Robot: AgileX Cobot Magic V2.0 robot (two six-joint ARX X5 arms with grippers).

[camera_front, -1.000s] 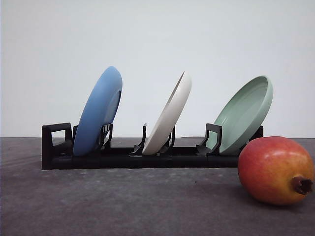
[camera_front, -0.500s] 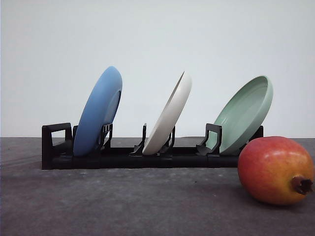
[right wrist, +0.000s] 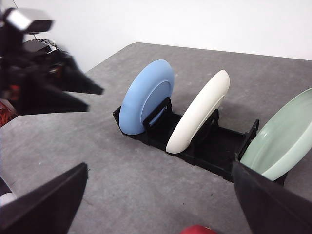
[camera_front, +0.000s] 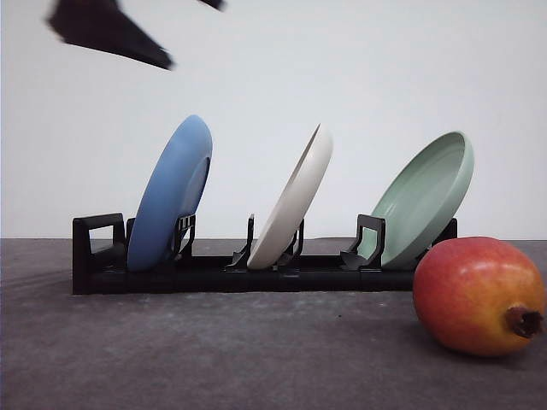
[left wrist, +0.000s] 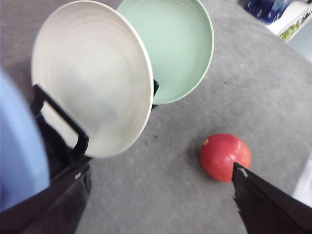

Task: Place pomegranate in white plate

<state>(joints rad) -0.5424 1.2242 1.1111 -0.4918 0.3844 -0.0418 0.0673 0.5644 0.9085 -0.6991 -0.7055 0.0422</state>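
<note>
Count for you: three plates, one rack [camera_front: 214,275], one pomegranate [camera_front: 479,295], two grippers.

Plates stand on edge in the rack, all tilted right: blue plate [camera_front: 172,195] at left, white plate [camera_front: 295,199] in the middle, green plate [camera_front: 425,198] at right, each in its own slot, apart from each other.

Pomegranate lies on the table [camera_front: 214,359], near and right of the rack, just in front of the green plate, touching nothing else. Long axis runs roughly left-right; the calyx points right and slightly toward you.

Left gripper [camera_front: 111,32] hangs high above the rack's left end, over the blue plate. Its wrist view shows fingers [left wrist: 265,204] spread wide, holding nothing, the pomegranate beside one tip.

Right gripper [right wrist: 156,209]: jaws wide apart, empty, on the near side of the rack; a sliver of the pomegranate shows between them.
</note>
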